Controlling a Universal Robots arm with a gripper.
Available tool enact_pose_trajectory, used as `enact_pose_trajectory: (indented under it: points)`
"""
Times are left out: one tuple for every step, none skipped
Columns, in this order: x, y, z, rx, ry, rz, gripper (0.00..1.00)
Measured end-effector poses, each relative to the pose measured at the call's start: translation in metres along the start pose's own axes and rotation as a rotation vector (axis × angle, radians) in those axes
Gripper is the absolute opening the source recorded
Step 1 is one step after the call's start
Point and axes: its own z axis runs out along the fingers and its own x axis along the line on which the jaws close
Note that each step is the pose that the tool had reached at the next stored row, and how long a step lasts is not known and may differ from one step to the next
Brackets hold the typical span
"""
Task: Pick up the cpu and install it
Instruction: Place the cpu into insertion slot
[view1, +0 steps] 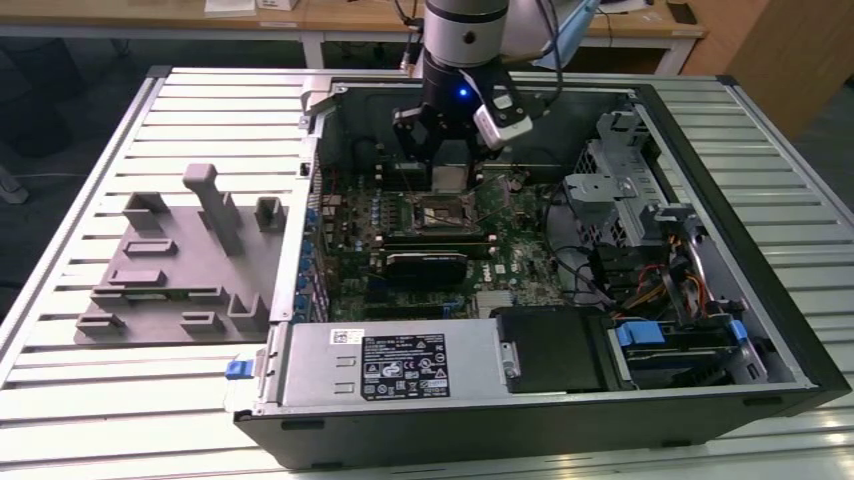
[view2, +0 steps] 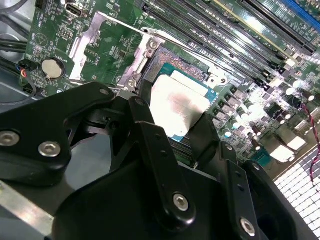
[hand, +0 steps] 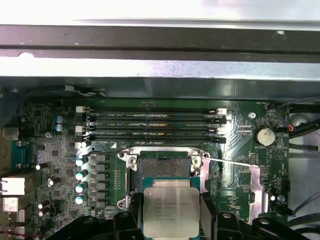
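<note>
The cpu (view1: 450, 178), a flat square chip with a silvery lid, hangs just above the motherboard inside the open computer case. My gripper (view1: 451, 168) is shut on it, with one black finger on each side. In both wrist views the cpu (hand: 171, 210) (view2: 177, 105) sits between the fingers (hand: 206, 212) (view2: 142, 107), right beside and partly over the open black-framed socket (hand: 162, 167) (view2: 175, 62). The socket's metal load plate (view2: 92, 40) is swung back. The socket (view1: 441, 212) lies directly beneath the gripper in the exterior view.
Memory slots (hand: 155, 125) run along one side of the socket. A grey plastic tray (view1: 174, 270) with upright fixtures lies on the slatted table at the exterior view's left. The power supply box (view1: 387, 360), drive cage (view1: 667, 250), cables and case walls (view1: 314, 180) surround the board.
</note>
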Motion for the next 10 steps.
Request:
enact_pose_trajectory:
  points:
    - [0.0,0.0,0.0,0.0002,-0.0001,0.014,0.54]
    - [0.0,0.0,0.0,0.0004,-0.0002,0.027,0.54]
    - [0.0,0.0,0.0,0.0006,-0.0004,0.041,0.54]
    - [0.0,0.0,0.0,0.0009,-0.0005,0.055,0.54]
    - [0.0,0.0,0.0,0.0012,-0.0006,0.07,0.54]
    - [0.0,0.0,0.0,0.0014,-0.0008,0.084,0.54]
    - [0.0,0.0,0.0001,0.0016,-0.001,0.101,0.54]
    - [0.0,0.0,0.0001,0.0019,-0.0011,0.116,0.54]
    - [0.0,0.0,0.0001,0.0021,-0.0013,0.132,0.54]
    - [0.0,0.0,0.0001,0.0024,-0.0014,0.149,0.54]
